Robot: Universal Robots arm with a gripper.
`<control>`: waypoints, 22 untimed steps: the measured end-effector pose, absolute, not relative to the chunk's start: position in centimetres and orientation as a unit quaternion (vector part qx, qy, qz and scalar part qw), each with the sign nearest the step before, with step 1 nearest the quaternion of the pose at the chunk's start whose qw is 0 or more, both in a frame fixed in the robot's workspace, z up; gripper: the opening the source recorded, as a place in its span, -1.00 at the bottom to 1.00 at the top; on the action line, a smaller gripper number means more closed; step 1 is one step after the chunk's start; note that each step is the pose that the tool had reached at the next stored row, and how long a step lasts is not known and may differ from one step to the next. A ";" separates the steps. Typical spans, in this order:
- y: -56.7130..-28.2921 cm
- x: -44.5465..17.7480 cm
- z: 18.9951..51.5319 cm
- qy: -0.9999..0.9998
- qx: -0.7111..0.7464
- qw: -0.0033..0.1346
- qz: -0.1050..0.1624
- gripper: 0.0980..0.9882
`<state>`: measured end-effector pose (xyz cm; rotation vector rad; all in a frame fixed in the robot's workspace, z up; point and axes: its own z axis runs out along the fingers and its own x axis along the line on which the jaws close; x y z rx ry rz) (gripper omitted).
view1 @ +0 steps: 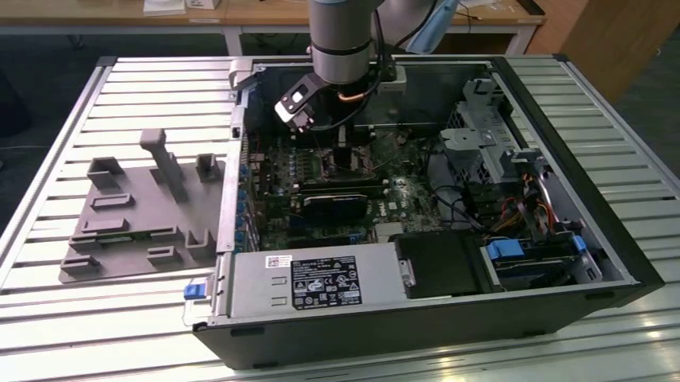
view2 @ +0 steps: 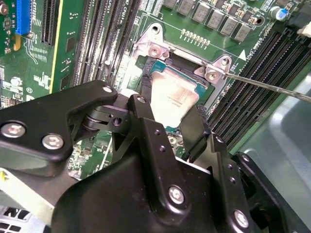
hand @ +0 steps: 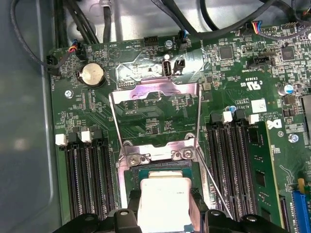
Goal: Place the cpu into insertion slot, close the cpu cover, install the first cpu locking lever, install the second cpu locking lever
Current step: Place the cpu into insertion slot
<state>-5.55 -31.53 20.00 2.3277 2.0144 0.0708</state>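
Observation:
In both wrist views the cpu (view2: 171, 92) (hand: 165, 194), a square chip with a dull silver-beige top, sits between my black fingers (view2: 145, 114). My gripper (view2: 171, 108) (hand: 165, 206) is shut on its two opposite edges. The chip is at the insertion slot (hand: 127, 171), whose metal rim (view2: 154, 48) borders it, and it looks slightly tilted. The cpu cover (hand: 154, 91) stands swung open beyond the slot, with the board showing through its window. A thin wire locking lever (view2: 262, 85) (hand: 214, 187) sticks out unlatched beside the slot. In the exterior view my arm (view1: 342, 48) reaches down into the open computer case (view1: 425, 318).
Long black memory slots (hand: 87, 174) (hand: 238, 165) flank the socket on both sides. A coin battery (hand: 92, 74) and cables (hand: 73, 19) lie past the open cover. In the exterior view a grey fixture (view1: 138, 215) lies on the slatted table, on that view's left of the case.

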 end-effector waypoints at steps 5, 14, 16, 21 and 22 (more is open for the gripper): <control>-31.5 -5.6 20.0 0.654 0.756 0.031 0.023 -0.07; -31.5 -5.6 19.7 0.654 0.756 0.031 0.023 0.10; -31.5 -5.6 19.7 0.654 0.756 0.031 0.023 0.10; -31.5 -5.6 19.6 0.653 0.756 0.031 0.023 0.10; -31.5 -5.6 19.5 0.653 0.756 0.031 0.024 0.10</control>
